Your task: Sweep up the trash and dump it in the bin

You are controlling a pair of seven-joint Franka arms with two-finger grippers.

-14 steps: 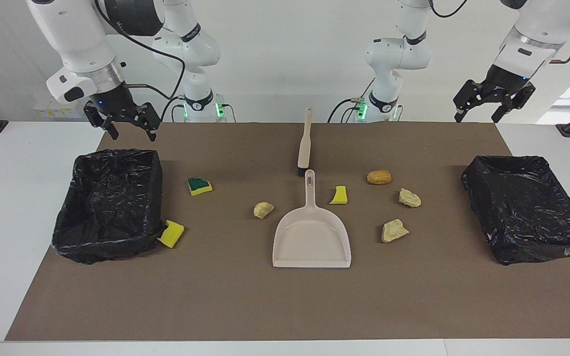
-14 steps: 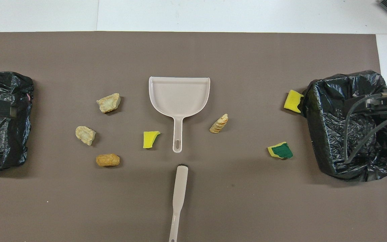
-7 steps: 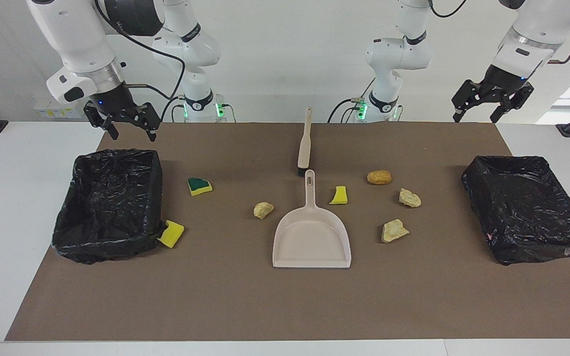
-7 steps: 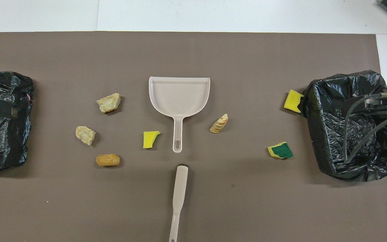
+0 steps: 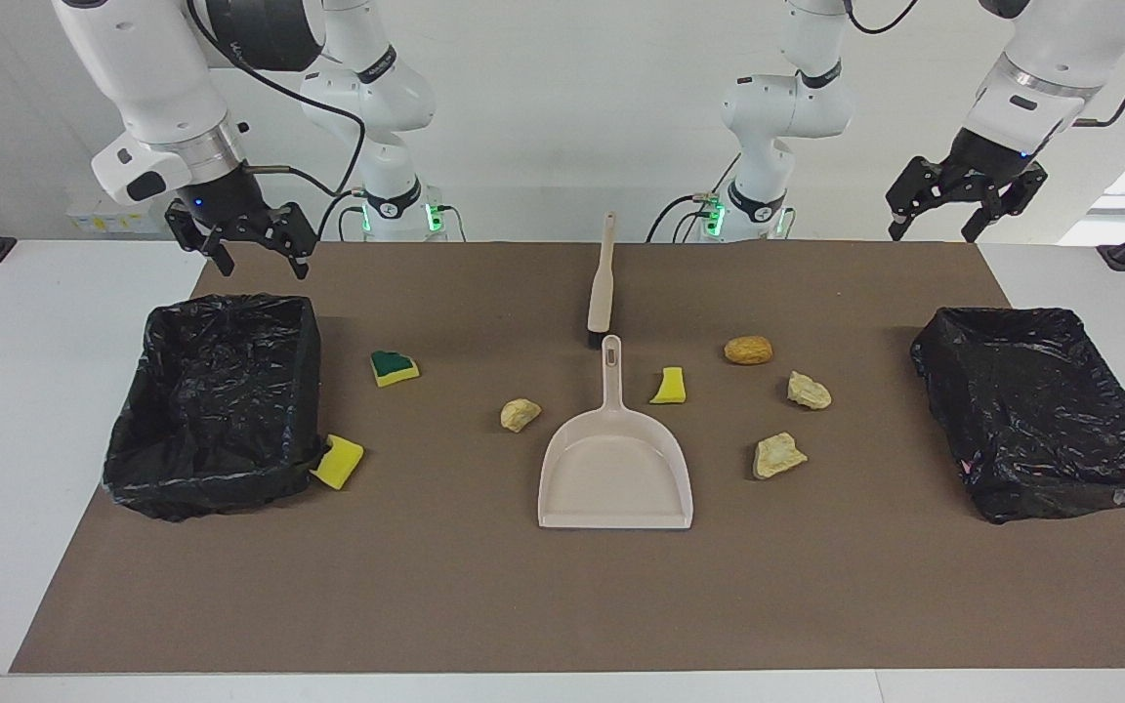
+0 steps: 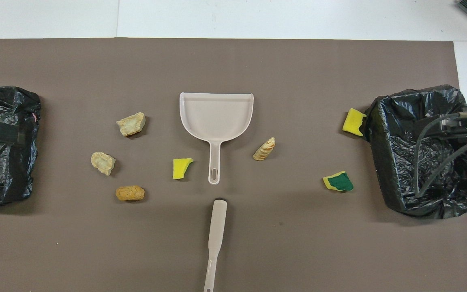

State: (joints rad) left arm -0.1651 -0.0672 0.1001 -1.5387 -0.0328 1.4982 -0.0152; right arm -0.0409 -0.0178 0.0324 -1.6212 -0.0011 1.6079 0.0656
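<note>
The trash lies scattered on the brown mat: a green-backed sponge (image 5: 394, 367), a yellow sponge (image 5: 339, 461) against the bin, a yellow piece (image 5: 669, 386), a brown lump (image 5: 748, 350) and three beige chunks (image 5: 520, 414) (image 5: 808, 390) (image 5: 777, 455). The beige dustpan (image 5: 615, 475) lies mid-mat, its handle toward the robots. The beige brush (image 5: 603, 283) lies just nearer the robots. My right gripper (image 5: 242, 249) hangs open and empty over the mat's edge by its bin. My left gripper (image 5: 943, 207) hangs open and empty, high over the mat's end by its bin.
Two black-lined bins stand on the mat, one at the right arm's end (image 5: 216, 405) and one at the left arm's end (image 5: 1041, 410). A white table border (image 5: 35, 410) surrounds the mat.
My left gripper has drifted slightly toward the table's middle. The right gripper and everything on the mat have stayed put.
</note>
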